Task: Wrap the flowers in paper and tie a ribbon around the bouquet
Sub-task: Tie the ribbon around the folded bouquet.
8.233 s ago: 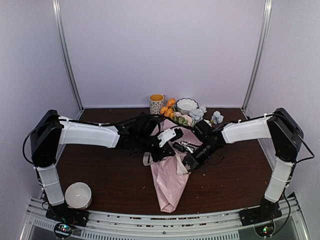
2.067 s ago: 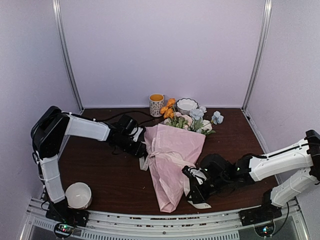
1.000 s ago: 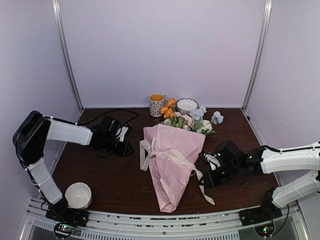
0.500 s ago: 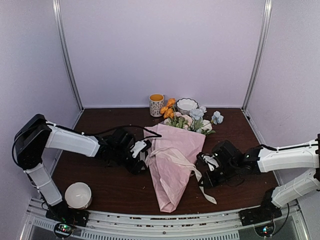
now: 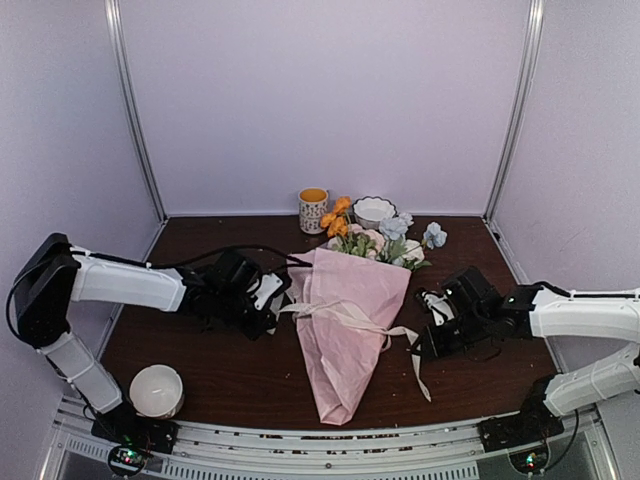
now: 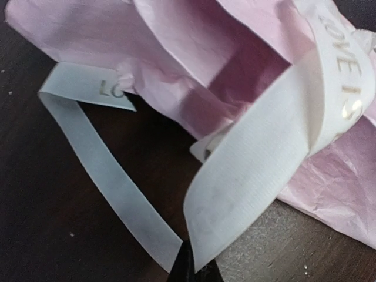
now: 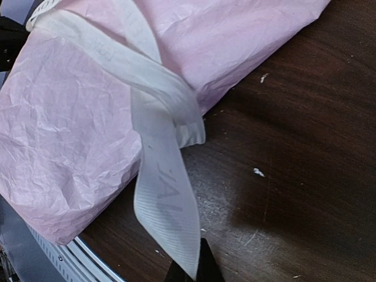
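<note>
Left tool (image 5: 267, 299): its fingers are pressing together and pinching the ribbon (image 5: 345, 314). In the left wrist view, two bands of ribbon are meeting at the dark fingertips at the bottom edge.
Right tool (image 5: 430, 320): its fingers are also pressing together and pinching the ribbon. In the right wrist view, one flat band is running down from the paper into the fingertips.
Ribbon: it is crossing the middle of the bouquet (image 5: 350, 300), stretching left to one tool and right to the other. A loose tail is hanging down onto the worktop (image 5: 220, 360) below the right tool. Faint lettering is showing on it.
Bouquet: it is lying in the centre of the worktop between the two tools, with its narrow end pointing toward the near edge.
Paper (image 5: 338, 365): pink and crinkled, it is forming a cone around the stems.
Flowers (image 5: 385, 235): orange, cream and pale blue blooms are spilling out of the wide far end.
Behind the flowers: a yellow-rimmed mug (image 5: 313, 208) and a scalloped bowl (image 5: 373, 210) are standing by the back wall.
Near left corner: a white bowl (image 5: 157, 390) is sitting well apart from the bouquet.
</note>
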Controlling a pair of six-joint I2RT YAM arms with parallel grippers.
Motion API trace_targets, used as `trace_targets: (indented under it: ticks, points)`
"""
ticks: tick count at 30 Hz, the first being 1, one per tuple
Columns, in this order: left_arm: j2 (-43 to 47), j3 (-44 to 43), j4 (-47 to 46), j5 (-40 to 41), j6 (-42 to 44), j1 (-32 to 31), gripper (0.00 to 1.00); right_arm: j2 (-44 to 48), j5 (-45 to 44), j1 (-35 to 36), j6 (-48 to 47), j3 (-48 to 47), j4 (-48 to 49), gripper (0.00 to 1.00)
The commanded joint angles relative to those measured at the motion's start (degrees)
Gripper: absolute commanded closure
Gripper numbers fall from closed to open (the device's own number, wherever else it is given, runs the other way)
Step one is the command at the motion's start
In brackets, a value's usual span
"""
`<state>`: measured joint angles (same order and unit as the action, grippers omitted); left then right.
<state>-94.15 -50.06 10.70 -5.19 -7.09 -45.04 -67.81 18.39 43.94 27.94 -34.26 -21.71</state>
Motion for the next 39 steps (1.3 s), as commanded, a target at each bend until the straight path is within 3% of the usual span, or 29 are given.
trace_targets:
  ticks: [1,10,16,25,30,39]
  points:
    - [6.65,1.90,1.02,4.70,-3.32,2.47,1.00,2.08,-2.53,-3.21,-1.61,-0.06,-3.13,1.00]
    - [9.08,1.04,4.75,9.72,-5.22,7.54,1.00,5.39,-3.29,-8.05,-2.57,0.54,-5.52,1.00]
    - [11.10,0.44,3.28,5.02,-3.67,7.58,1.00,5.24,-2.22,-8.15,-3.32,-0.02,-5.93,1.00]
    - [17.98,-0.25,4.24,8.99,-0.13,7.59,1.00,8.22,-4.33,-14.19,-4.47,-1.92,-9.98,1.00]
    - [20.09,-1.12,4.86,0.62,2.78,7.59,1.00,9.16,-2.76,-18.31,-4.30,-1.20,-10.06,1.00]
    - [16.87,-0.06,7.54,0.17,1.67,7.36,1.00,8.46,1.04,-18.54,-6.08,-2.40,-9.95,1.00]
